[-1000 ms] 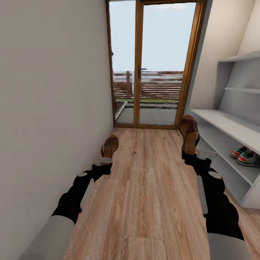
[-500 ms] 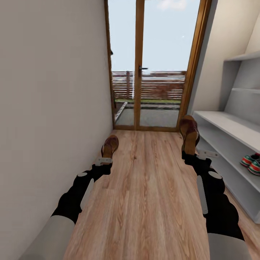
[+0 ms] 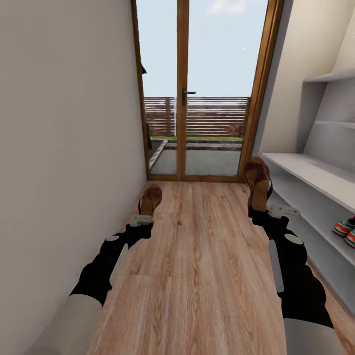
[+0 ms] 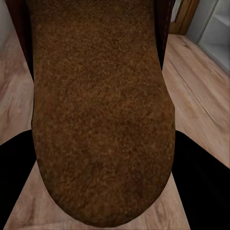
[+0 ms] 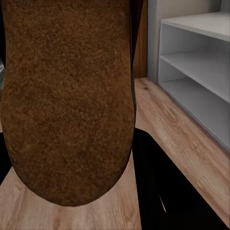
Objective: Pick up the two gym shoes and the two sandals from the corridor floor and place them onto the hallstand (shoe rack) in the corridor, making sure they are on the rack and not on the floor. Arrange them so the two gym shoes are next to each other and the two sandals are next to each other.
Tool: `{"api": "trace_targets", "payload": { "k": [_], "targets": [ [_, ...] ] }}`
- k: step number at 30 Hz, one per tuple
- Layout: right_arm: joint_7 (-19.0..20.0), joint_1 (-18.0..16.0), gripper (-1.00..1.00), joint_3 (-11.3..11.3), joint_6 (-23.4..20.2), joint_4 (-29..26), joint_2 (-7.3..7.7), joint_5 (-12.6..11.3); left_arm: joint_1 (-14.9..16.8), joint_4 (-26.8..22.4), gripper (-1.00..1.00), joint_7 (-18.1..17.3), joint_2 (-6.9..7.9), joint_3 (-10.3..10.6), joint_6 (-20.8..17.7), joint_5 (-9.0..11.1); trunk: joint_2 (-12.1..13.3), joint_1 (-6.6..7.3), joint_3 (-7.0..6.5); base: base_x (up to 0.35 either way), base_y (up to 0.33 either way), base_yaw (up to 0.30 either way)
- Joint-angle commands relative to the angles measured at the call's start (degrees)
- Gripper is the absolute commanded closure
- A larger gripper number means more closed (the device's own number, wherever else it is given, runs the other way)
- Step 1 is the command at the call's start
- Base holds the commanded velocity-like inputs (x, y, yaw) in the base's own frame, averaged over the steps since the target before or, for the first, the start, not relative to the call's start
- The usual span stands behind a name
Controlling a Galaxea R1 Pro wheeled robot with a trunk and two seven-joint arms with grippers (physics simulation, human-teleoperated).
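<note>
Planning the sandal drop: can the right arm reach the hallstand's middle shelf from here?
Probably yes: the right gripper, shut on a sandal, is right beside the hallstand, with open floor between and bare shelf ahead of the gym shoes.

— Where are the sandals?

— Both are off the corridor floor (image 3: 197, 256). The left sandal (image 3: 150, 199), brown with a tan sole, is held at the left end effector (image 3: 144, 217), toe toward twelve o'clock. The right sandal (image 3: 258, 183) stands more upright on the right end effector (image 3: 266, 213); its dark reddish strap shows near the top. Up close, each is a fuzzy brown sole (image 4: 98, 110) (image 5: 67, 96).

— And the gym shoes?

— At three o'clock, on a lower tier of the pale grey hallstand (image 3: 315, 180). The gym shoes (image 3: 346, 229) lie side by side — cream with green stripes and red patches — cut off by the frame edge.
</note>
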State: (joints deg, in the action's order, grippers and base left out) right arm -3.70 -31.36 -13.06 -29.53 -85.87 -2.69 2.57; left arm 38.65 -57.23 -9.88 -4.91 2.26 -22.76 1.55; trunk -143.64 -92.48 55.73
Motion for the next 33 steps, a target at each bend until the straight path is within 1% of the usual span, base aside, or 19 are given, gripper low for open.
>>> {"api": "trace_targets", "payload": {
  "k": [1, 33],
  "targets": [
    [-0.1, 0.0, 1.0, 0.0, -0.4, -0.1, -0.04, 0.1, 0.0, -0.1, 1.0, -0.1, -0.01, -0.1, -0.4, 0.2, 0.0, -0.02, 0.06, 0.348, 0.0, -0.014],
    [0.2, 0.0, 1.0, -0.1, -0.4, 0.1, -0.04, -0.2, 0.0, -0.1, 1.0, -0.1, -0.01, -0.1, -0.4, 0.2, 0.0, -0.02, 0.06, 0.348, 0.0, -0.001]
  ]
}}
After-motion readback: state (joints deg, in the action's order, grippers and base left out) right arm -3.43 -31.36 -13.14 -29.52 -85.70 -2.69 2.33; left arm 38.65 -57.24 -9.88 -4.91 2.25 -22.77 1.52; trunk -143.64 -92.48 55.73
